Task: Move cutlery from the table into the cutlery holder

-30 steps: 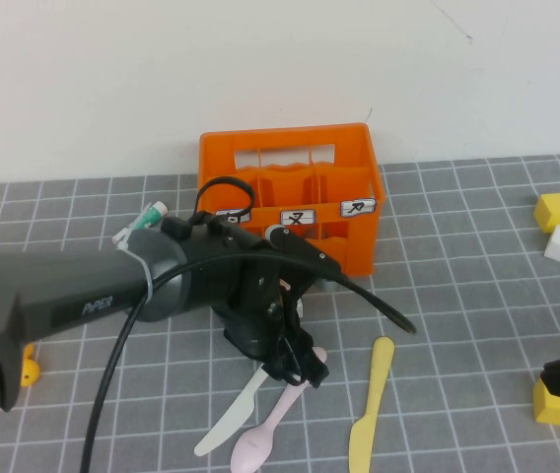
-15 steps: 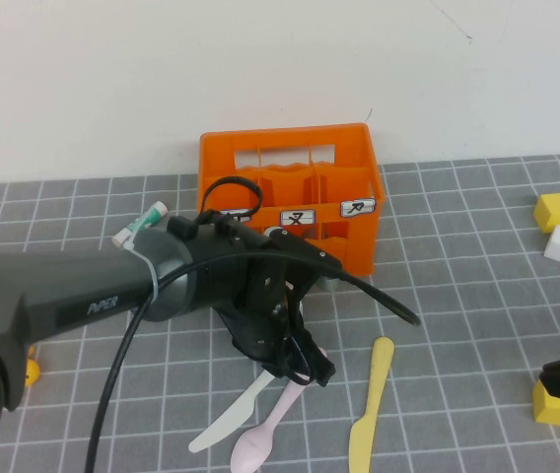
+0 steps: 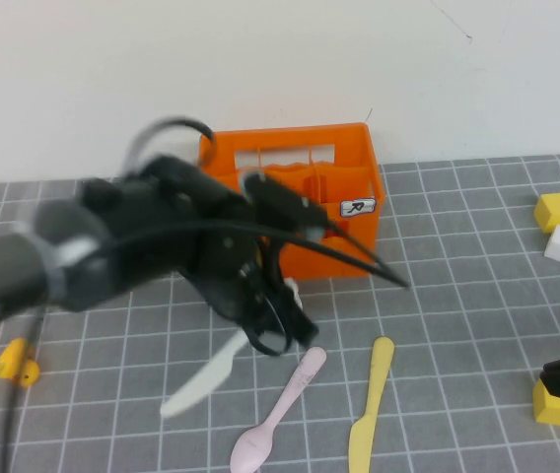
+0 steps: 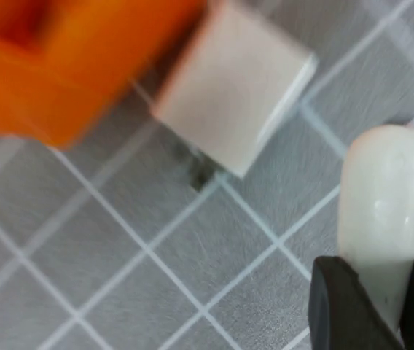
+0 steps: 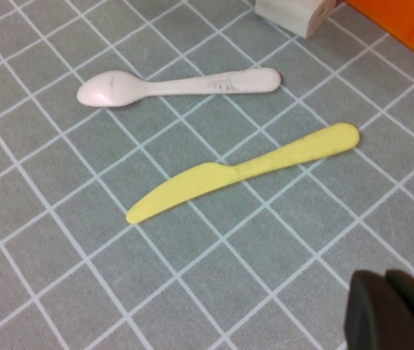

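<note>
The left gripper (image 3: 285, 330) has closed on the white knife (image 3: 199, 385) and lifted it off the table (image 3: 457, 296), so one piece is now on its way. The crate (image 3: 290, 197) waits just behind. The pink spoon (image 3: 275, 422) and yellow knife (image 3: 369, 414) lie near the front. The right gripper (image 5: 393, 310) hangs shut at the near right. The grey tiled table meets a plain white wall.

Plastic toys on a matt grey table

The crate (image 3: 344, 177) is smooth orange plastic with a slight sheen. The white knife (image 4: 379, 219), held in the black matt left claw (image 4: 371, 306), looks like smooth, faintly translucent plastic. The pink spoon (image 5: 170, 86) and yellow knife (image 5: 243, 169) are matt plastic. The table (image 5: 61, 240) is dull grey with white lines. The right claw (image 5: 393, 310) is matt black.
</note>
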